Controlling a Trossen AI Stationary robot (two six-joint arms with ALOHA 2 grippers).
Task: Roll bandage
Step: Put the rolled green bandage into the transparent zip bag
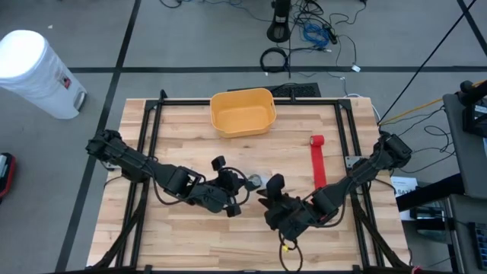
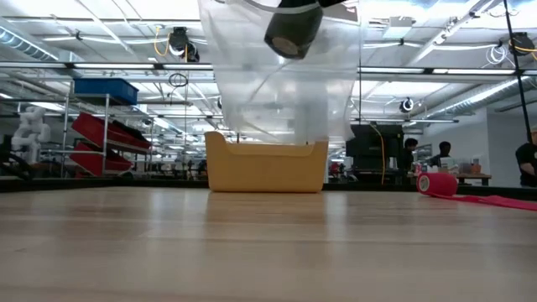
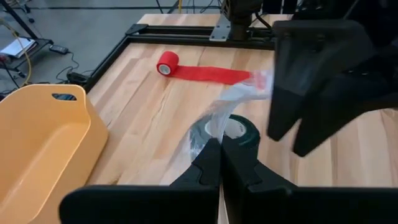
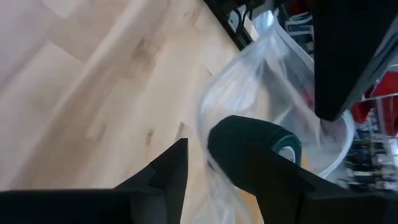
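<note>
I see the dark green bandage roll (image 3: pixel 233 129) inside a crinkly clear plastic bag (image 3: pixel 214 121), near the yellow plastic tub (image 1: pixel 242 111) on the wooden desk (image 1: pixel 183 243). It looks light, soft and squashy; I'd grip its sides. My left pincer (image 3: pixel 219 155) is clenched on the bag; my right pincer (image 4: pixel 214 163) stands released beside the roll.

Wooden table (image 1: pixel 190 144): yellow bin (image 1: pixel 242 111) at far edge, red bandage (image 1: pixel 317 160) partly unrolled.

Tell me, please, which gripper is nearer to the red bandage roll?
Right. The right gripper sits high above the table, to the left of the red bandage strip; the left gripper is farther, beyond the clear bag.
</note>
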